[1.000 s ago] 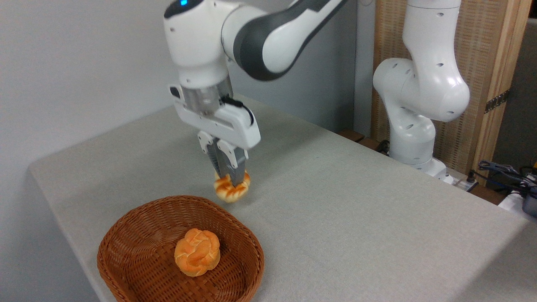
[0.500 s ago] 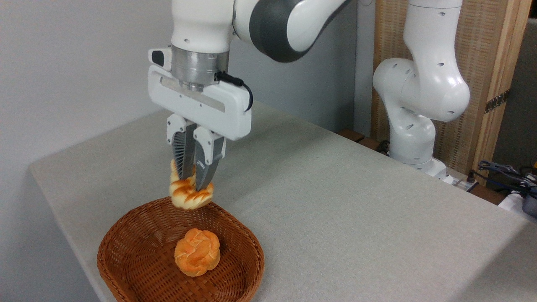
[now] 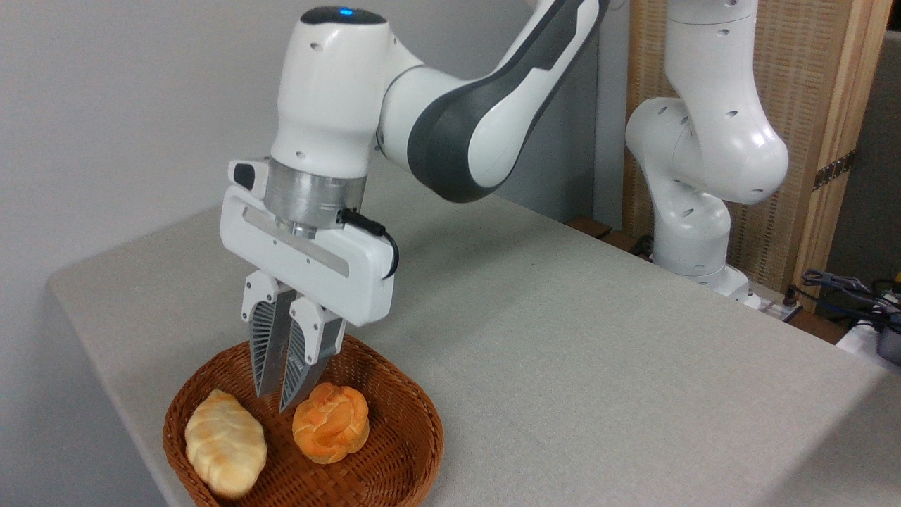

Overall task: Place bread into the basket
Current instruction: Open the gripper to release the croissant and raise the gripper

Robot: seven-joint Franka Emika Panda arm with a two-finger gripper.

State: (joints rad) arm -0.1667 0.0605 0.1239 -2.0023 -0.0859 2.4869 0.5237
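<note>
A grey table (image 3: pixel 563 338) fills most of the frame, running from the lower right up to the wall at the upper left. The white and dark grey arm (image 3: pixel 457 120) reaches in from the top centre and bends down toward the lower left, its base column standing at the upper right just off the table's far edge, in front of a pale wooden screen (image 3: pixel 809 105). Cables (image 3: pixel 845 289) lie at the right edge of the frame. At the lower left, near the table's front corner, sits the brown woven basket (image 3: pixel 415 436), partly cut off by the bottom edge. Two pieces lie inside it. The bread (image 3: pixel 225 443) rests in the left part of the basket, pale cream side up, its long axis running from upper left to lower right, one end close to the left rim. The round orange bun (image 3: pixel 331 431) sits near the middle of the basket, just right of the bread and not touching it. The gripper (image 3: pixel 274 401) hangs tilted over the basket, its tips just above the gap between bread and bun. Its two ribbed fingers (image 3: pixel 262 352) stand a narrow gap apart, nearly together, and hold nothing; the bread lies free below and to their left.
</note>
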